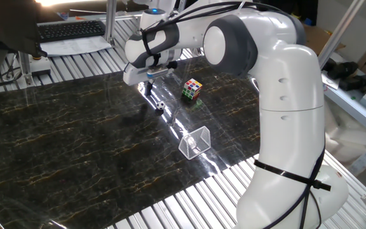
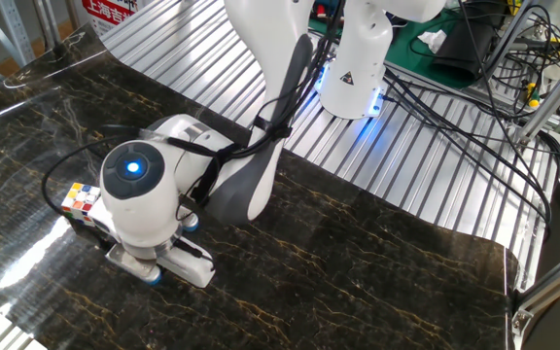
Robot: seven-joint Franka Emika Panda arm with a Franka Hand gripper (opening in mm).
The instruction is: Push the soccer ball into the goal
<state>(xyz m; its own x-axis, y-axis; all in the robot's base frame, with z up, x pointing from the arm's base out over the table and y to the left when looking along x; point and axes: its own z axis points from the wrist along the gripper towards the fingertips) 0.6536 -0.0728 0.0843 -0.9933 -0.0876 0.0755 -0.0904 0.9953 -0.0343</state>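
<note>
The soccer ball point(image 1: 161, 106), tiny and white with black patches, lies on the dark marble mat. The goal point(image 1: 196, 141), a small wire frame with netting, stands nearer the mat's front edge, down and to the right of the ball. My gripper point(image 1: 148, 87) hangs low over the mat just behind and to the left of the ball, a short gap away, with its dark fingers together and empty. In the other fixed view the gripper's hand point(image 2: 142, 199) hides its fingertips, the ball and the goal.
A multicoloured Rubik's cube point(image 1: 192, 90) sits right of the ball, and also shows in the other fixed view point(image 2: 82, 199) beside the hand. The ribbed metal table point(image 1: 189, 203) rims the mat. A keyboard point(image 1: 72, 29) lies at the back.
</note>
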